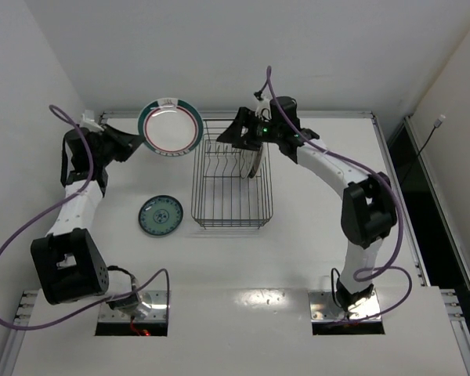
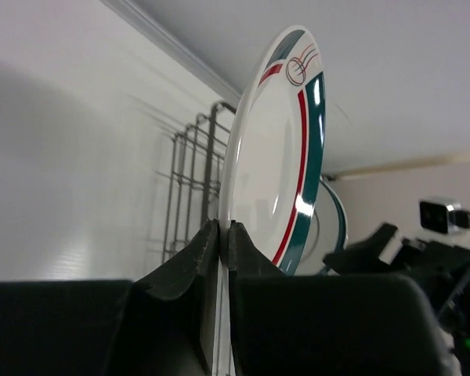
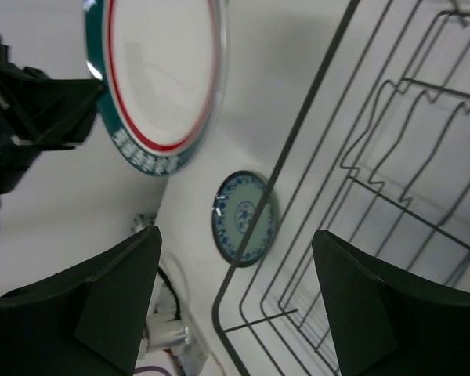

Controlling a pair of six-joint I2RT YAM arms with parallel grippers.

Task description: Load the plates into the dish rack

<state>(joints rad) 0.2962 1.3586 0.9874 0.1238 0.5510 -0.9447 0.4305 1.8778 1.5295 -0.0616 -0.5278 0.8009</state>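
Note:
My left gripper [image 1: 139, 139] is shut on the edge of a white plate with a green-red ringed rim [image 1: 171, 128] and holds it upright in the air, left of the dish rack's [image 1: 196, 184] far end. In the left wrist view the fingers [image 2: 224, 227] pinch its rim [image 2: 298, 149]. A second ringed plate [image 2: 338, 215] stands on edge in the rack [image 1: 255, 162]. My right gripper [image 1: 236, 138] is open and empty above the rack's far end [image 3: 235, 233]. The small teal-blue plate [image 1: 160, 215] lies flat left of the rack [image 3: 243, 218]. It is the flower plate.
The dish rack's wire dividers [image 3: 392, 141] are below the right gripper. White walls stand close behind and to the left of the table. The left arm's held plate [image 3: 163, 70] is near the right gripper.

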